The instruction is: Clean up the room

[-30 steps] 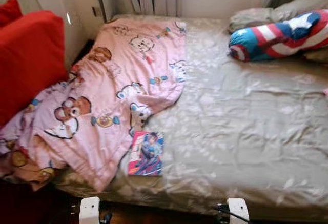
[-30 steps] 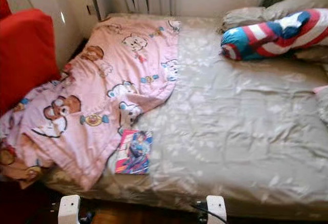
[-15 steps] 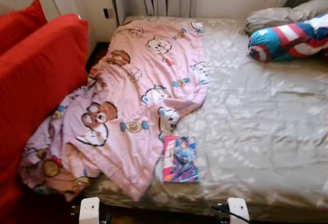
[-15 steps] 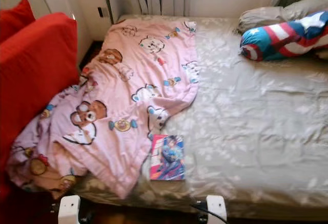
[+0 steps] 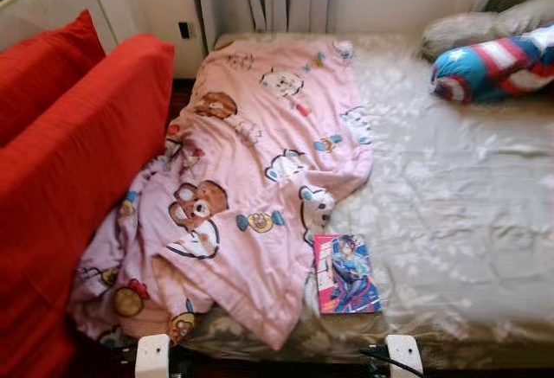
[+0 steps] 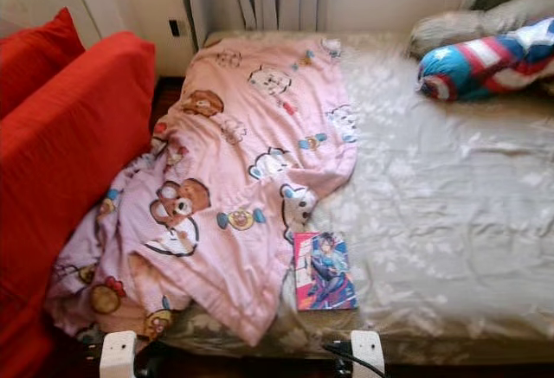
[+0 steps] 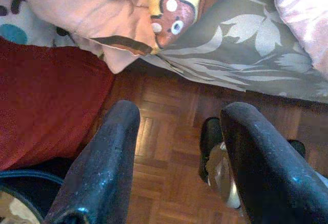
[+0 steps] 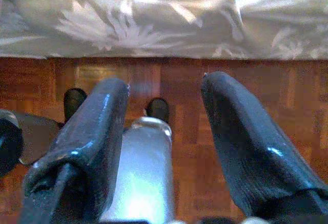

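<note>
The view is being swung leftward while the limp pink cartoon-print quilt (image 5: pixel 260 179), best pinched at its hanging hem, is being approached with the left tool (image 7: pixel 177 167) and right tool (image 8: pixel 164 152) both spread.

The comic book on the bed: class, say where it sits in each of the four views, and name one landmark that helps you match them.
Left eye view: comic book, lower centre-right, beside the pink blanket.
Right eye view: lower centre, same blanket edge.
Left wrist view: not in it.
Right wrist view: not in it.
Shared landmark: the leaf-patterned grey sheet.

I see pink blanket (image 5: pixel 260 170) with cartoon bear print; grey-beige bed sheet (image 5: pixel 450 188), pale leaf pattern; red cushions (image 5: pixel 69 153); blue-pink book cover (image 5: pixel 345 272); red-white-blue striped star pillow (image 5: pixel 493 62); brown parquet floor (image 7: pixel 169 152).
</note>
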